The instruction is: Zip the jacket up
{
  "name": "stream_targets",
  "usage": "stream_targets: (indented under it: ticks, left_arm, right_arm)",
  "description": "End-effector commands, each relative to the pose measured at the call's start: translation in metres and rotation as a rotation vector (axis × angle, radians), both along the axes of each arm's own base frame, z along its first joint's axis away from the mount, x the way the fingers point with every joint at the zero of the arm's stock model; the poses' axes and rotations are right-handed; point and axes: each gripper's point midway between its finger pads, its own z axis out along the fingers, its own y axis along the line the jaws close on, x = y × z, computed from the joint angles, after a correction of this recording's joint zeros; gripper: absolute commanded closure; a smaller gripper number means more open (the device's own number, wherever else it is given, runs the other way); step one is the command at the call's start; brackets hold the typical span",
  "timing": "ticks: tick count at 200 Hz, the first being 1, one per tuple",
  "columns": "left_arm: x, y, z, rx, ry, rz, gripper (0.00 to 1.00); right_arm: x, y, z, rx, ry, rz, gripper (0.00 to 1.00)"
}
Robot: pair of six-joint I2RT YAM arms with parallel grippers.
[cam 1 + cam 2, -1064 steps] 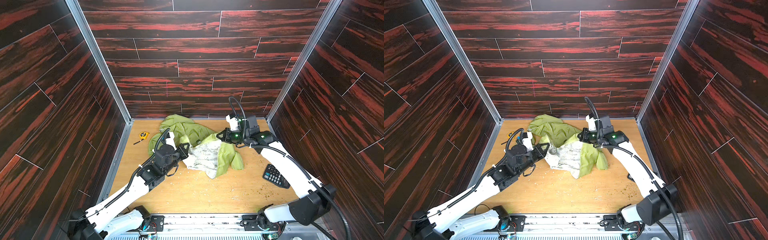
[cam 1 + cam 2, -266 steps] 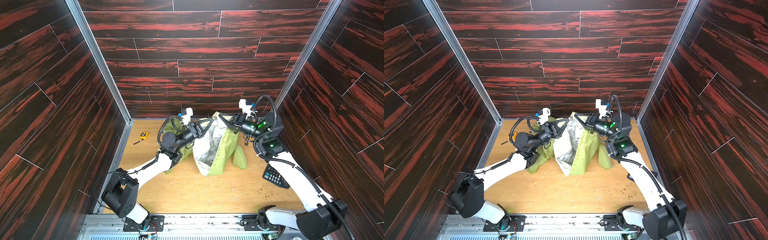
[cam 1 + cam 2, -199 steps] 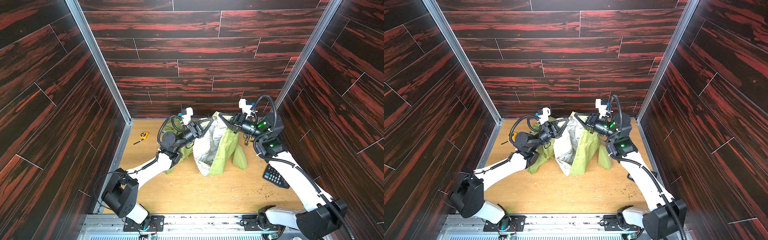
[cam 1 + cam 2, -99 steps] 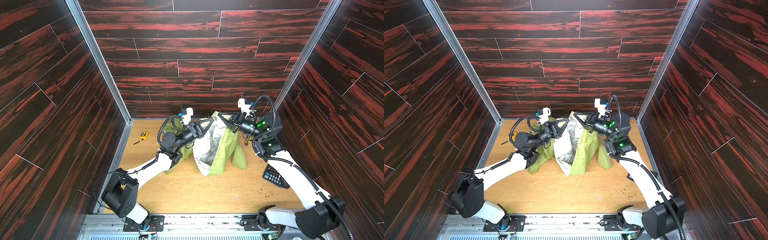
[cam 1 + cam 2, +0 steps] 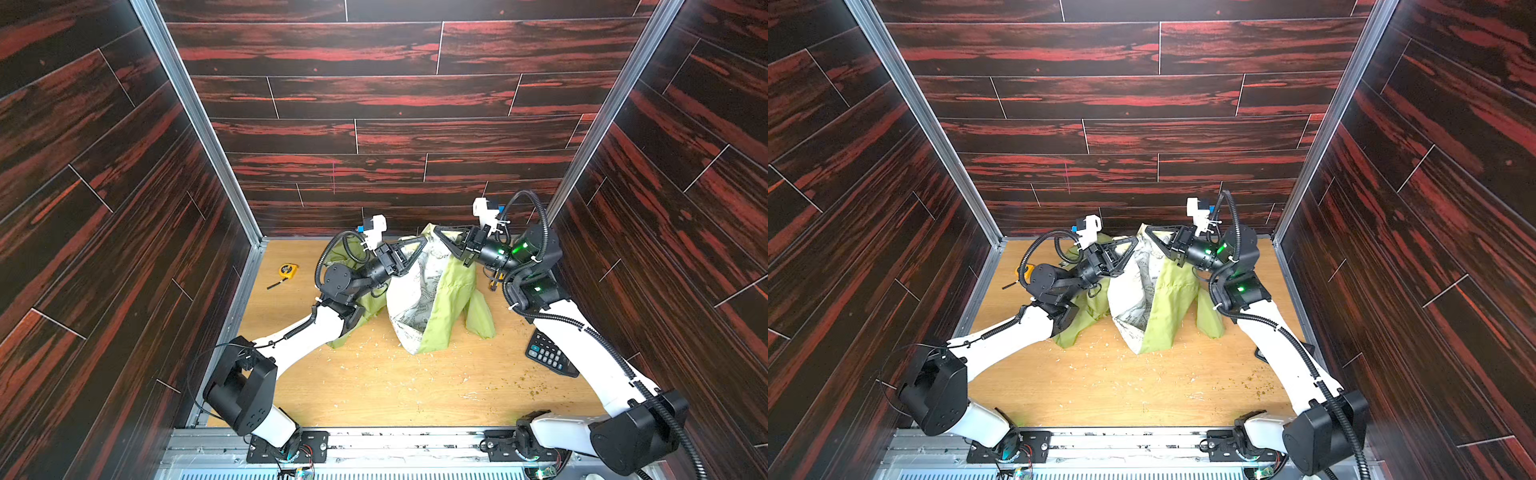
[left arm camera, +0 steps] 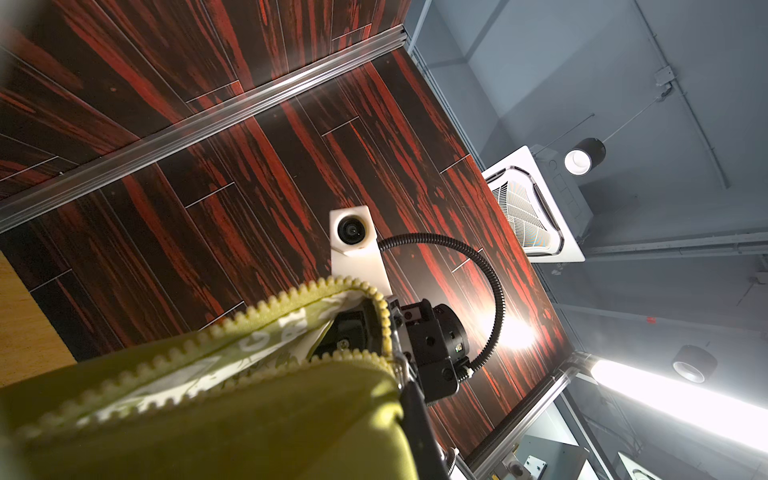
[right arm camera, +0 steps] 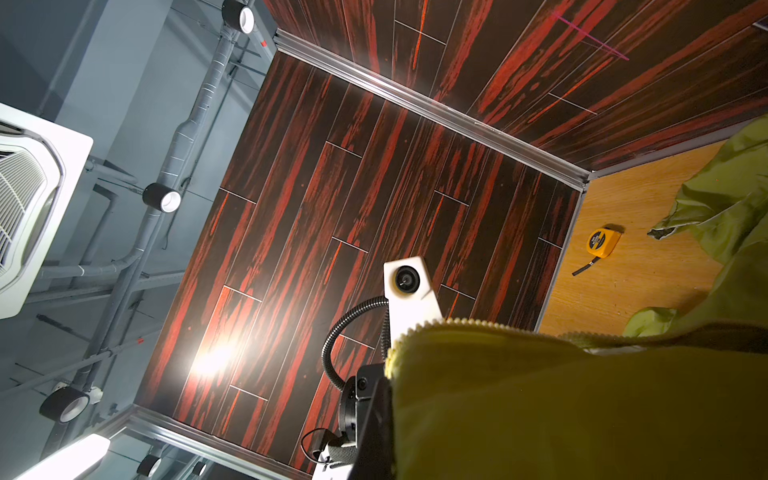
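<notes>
zipper teeth (image 6: 286,297) in wrist views, calculator (image 5: 548,353) overhead

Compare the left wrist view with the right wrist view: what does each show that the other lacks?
Left wrist only: the whitish patterned lining between two rows of zipper teeth, and the right arm's wrist camera.
Right wrist only: the yellow tape measure and the left arm's wrist camera.
Both: the green jacket with a toothed zipper edge close to the lens, the dark red wall panels, and a ceiling air unit.
</notes>
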Motion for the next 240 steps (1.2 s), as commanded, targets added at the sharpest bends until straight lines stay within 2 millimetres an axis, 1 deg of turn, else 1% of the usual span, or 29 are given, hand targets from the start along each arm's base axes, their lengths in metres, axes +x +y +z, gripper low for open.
stream_targets:
  ticks: [1,18,63,98,140,179,194,240]
  left_arm:
    - [-0.014,0.011,0.030,-0.063,-0.087,-0.003,1.00]
    - [-0.013,0.012,0.029,-0.065,-0.082,0.004,1.00]
    - [-0.011,0.013,0.029,-0.071,-0.075,0.011,1.00]
    - [-0.009,0.014,0.026,-0.065,-0.060,0.024,1.00]
    - [-0.004,0.015,0.019,-0.044,-0.040,0.054,1.00]
    - [0.000,0.020,0.015,-0.032,-0.026,0.092,1.00]
    - [0.001,0.020,0.015,-0.033,-0.025,0.098,1.00]
    - [0.001,0.023,0.018,-0.042,-0.023,0.107,1.00]
  right_arm:
    - [-0.006,0.002,0.007,0.016,-0.040,0.016,1.00]
    - [-0.009,0.000,0.008,0.018,-0.044,0.015,1.00]
    - [-0.017,-0.002,0.000,0.012,-0.036,0.021,1.00]
    - [-0.025,-0.005,0.002,0.021,-0.049,0.028,1.00]
    - [-0.035,-0.009,0.010,0.039,-0.075,0.028,1.00]
    - [-0.043,-0.013,0.010,0.039,-0.087,0.024,1.00]
    - [-0.044,-0.014,0.010,0.034,-0.090,0.021,1.00]
    - [-0.044,-0.012,0.001,0.003,-0.079,0.019,1.00]
